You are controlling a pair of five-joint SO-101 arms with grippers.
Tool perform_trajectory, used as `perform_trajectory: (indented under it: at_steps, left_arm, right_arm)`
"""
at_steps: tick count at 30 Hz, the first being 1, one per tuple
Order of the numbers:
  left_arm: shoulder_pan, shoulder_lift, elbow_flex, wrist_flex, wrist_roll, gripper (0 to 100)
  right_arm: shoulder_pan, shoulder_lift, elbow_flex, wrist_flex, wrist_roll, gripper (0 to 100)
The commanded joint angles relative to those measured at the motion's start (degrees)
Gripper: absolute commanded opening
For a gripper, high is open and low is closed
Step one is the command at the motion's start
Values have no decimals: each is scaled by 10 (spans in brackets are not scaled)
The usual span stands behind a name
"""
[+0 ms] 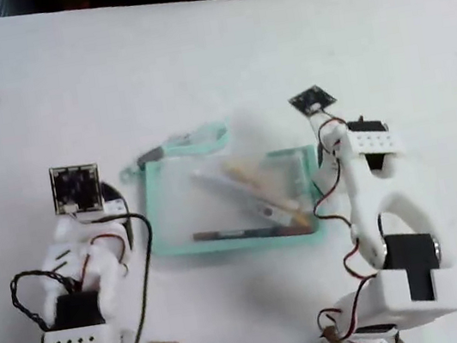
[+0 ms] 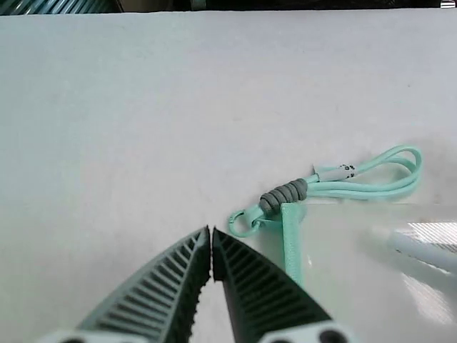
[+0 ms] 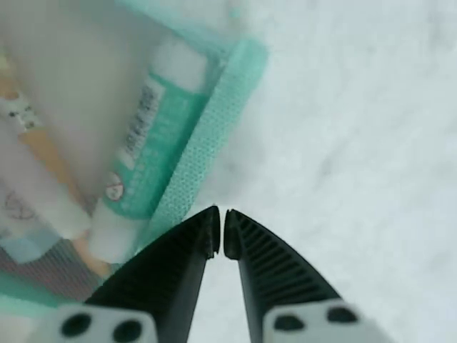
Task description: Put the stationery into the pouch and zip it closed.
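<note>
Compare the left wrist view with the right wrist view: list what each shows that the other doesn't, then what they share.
Left wrist view, not the right: the mint loop strap and its grey cord wrap, attached at a corner of the pouch, with the left gripper shut just off that corner. Right wrist view, not the left: a mint-green tube lying inside the pouch, with the right gripper shut beside the pouch's edge. Both: the clear pouch with mint trim, lying on the white table.

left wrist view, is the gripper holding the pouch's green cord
No, the gripper is shut on nothing beside the pouch, with the cord lying clear of its tips.
</note>
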Motion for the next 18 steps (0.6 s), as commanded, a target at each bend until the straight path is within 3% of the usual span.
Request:
perform_trajectory:
  at_steps: [1, 5, 11, 18]
  left_arm:
    - [8, -5, -7, -3, -18, 28]
    - [28, -5, -5, -2, -62, 28]
    - [37, -5, -4, -1, -62, 28]
    - [24, -5, -11, -4, -63, 24]
  right_arm:
    - [-14, -65, 3, 27, -5, 17]
    - [-17, -180, 27, 75, -3, 17]
    - [-104, -364, 149, 97, 31, 17]
    - [-66, -427, 191, 51, -72, 17]
